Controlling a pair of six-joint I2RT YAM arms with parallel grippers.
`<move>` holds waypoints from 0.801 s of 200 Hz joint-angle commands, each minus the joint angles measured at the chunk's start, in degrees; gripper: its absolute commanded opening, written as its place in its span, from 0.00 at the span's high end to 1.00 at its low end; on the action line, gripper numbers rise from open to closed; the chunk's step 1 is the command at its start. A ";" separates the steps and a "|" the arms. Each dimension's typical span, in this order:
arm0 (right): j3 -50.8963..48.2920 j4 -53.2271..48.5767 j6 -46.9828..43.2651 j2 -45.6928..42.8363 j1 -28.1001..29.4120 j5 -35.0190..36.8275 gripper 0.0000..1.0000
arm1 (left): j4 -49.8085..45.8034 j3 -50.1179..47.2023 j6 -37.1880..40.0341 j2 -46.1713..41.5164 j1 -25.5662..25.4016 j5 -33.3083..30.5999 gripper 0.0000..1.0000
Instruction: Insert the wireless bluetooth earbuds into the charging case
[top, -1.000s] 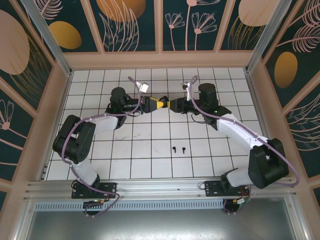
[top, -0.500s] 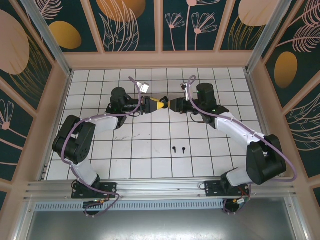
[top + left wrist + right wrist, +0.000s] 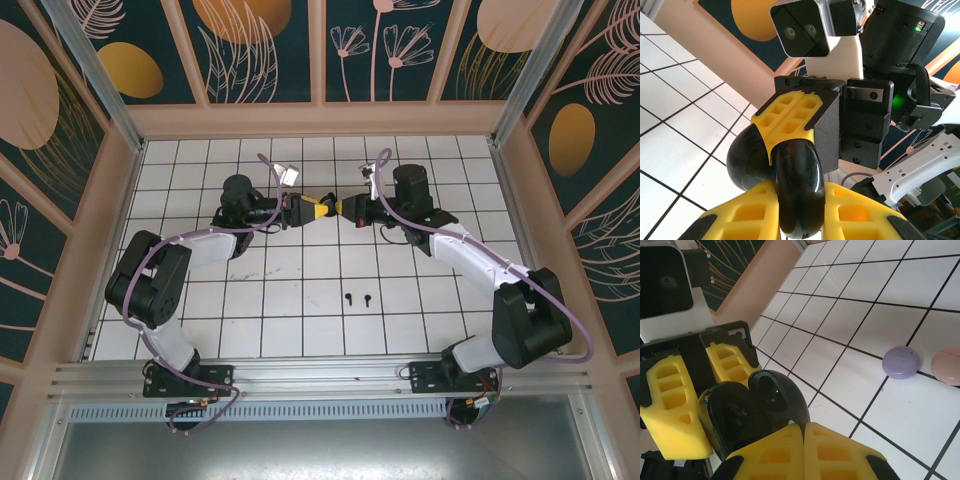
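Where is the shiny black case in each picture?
Top external: the black case is a tiny dark spot in the upper middle, above the white tiled table.
Left wrist: big, bottom centre.
Right wrist: lower left.
Shared landmark: the white tiled table, with its black grid lines.

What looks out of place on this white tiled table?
Two tiny black stemmed earbuds lie loose on the tiles, outside the glossy black charging case, held open aloft in the left end effector.
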 commanded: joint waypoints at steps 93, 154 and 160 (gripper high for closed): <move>6.47 -11.98 -7.57 -0.52 -0.44 14.35 1.00 | -17.77 5.34 17.52 -5.19 0.70 -5.59 0.39; 13.42 -22.72 -20.93 2.65 -0.29 22.63 1.00 | -50.29 18.63 39.27 -2.57 1.73 0.14 0.32; 13.78 -23.44 -22.28 2.81 -0.16 23.12 1.00 | -53.14 20.04 41.11 -1.83 1.70 0.85 0.32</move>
